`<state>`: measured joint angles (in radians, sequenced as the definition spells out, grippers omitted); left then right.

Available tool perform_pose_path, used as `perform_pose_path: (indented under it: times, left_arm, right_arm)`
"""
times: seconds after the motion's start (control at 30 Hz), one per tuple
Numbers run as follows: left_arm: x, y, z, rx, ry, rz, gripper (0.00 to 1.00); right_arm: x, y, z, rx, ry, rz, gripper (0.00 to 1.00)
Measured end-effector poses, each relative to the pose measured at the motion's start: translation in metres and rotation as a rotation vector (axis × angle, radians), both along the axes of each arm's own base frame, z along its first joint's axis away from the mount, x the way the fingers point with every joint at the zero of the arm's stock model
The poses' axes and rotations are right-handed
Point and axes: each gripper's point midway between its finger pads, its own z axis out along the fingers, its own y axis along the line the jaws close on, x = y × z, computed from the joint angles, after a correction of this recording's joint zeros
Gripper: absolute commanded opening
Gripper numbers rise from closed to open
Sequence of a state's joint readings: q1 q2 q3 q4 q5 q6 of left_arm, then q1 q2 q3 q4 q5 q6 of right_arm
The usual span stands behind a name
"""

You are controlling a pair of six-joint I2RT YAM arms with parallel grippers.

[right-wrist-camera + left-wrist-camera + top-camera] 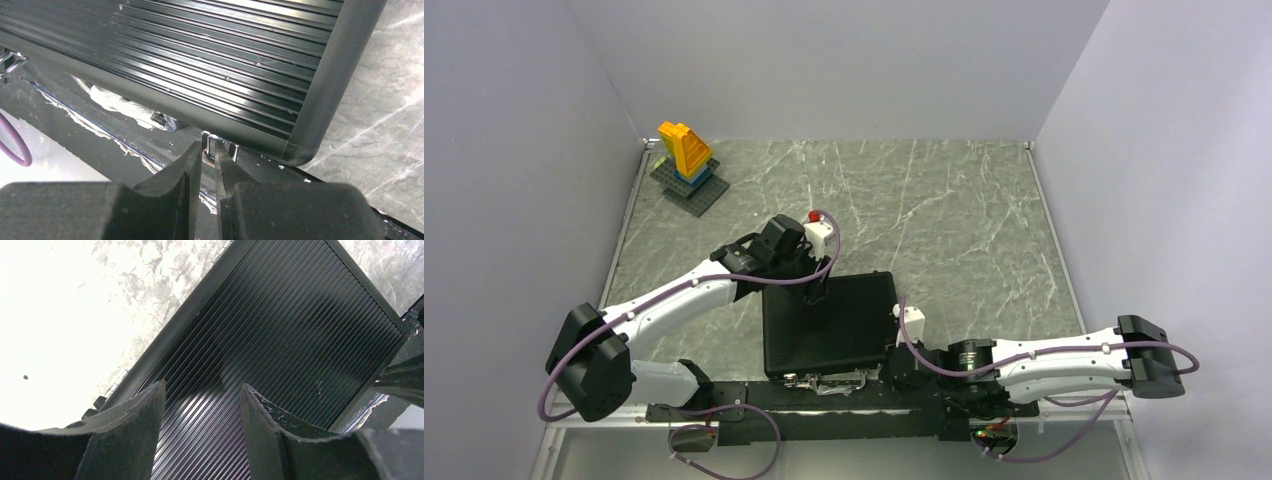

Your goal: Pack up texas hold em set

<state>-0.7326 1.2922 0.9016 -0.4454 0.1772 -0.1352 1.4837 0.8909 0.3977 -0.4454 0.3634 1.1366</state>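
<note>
1. Two grippers, one black case (829,322): I work at the near edge of the marble table (964,220). The case lies flat between my arms, its near side right by the dark rail (754,412) that carries my bases.
2. My right gripper (209,156) is clenched. Its fingertips pinch a silver latch (214,142) that juts from the case's near rim, close to a rounded corner of the case.
3. My left gripper (202,405) hangs released over the ribbed lid (280,330). Its fingers are apart with nothing between them, and it sits toward the case's far edge.
4. Marble stretches open beyond the case's far side and its right side, as far as the pale walls (844,60) that close the table on the left, the far end and the right. My left arm crosses the strip of marble on the case's left.
5. A yellow-and-blue brick tower (687,160) stands upright on its dark baseplate in the far left corner, well apart from the case and from both of my grippers.
6. With the lid down, whatever the case holds is hidden from all three cameras.
</note>
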Motion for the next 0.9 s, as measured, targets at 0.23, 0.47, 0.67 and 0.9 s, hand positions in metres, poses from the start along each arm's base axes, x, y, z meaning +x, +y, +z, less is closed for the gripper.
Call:
perform_pose_path:
  times: [0.23, 0.47, 0.67, 0.9]
  left_arm:
    - [0.001, 0.001, 0.004, -0.005, -0.013, 0.005, 0.61]
    - [0.001, 0.001, 0.006, -0.006, -0.02, 0.008, 0.61]
    - [0.002, 0.002, 0.006, -0.006, -0.021, 0.009, 0.6]
    - [0.002, 0.002, 0.007, -0.009, -0.025, 0.009, 0.61]
  right_arm:
    - [-0.001, -0.001, 0.0, -0.017, -0.094, 0.029, 0.21]
    - [0.0, 0.001, -0.007, -0.07, -0.129, 0.029, 0.21]
    - [0.0, 0.007, -0.005, -0.094, -0.141, 0.036, 0.26]
    - [-0.002, 0.011, -0.005, -0.106, -0.156, 0.043, 0.38]
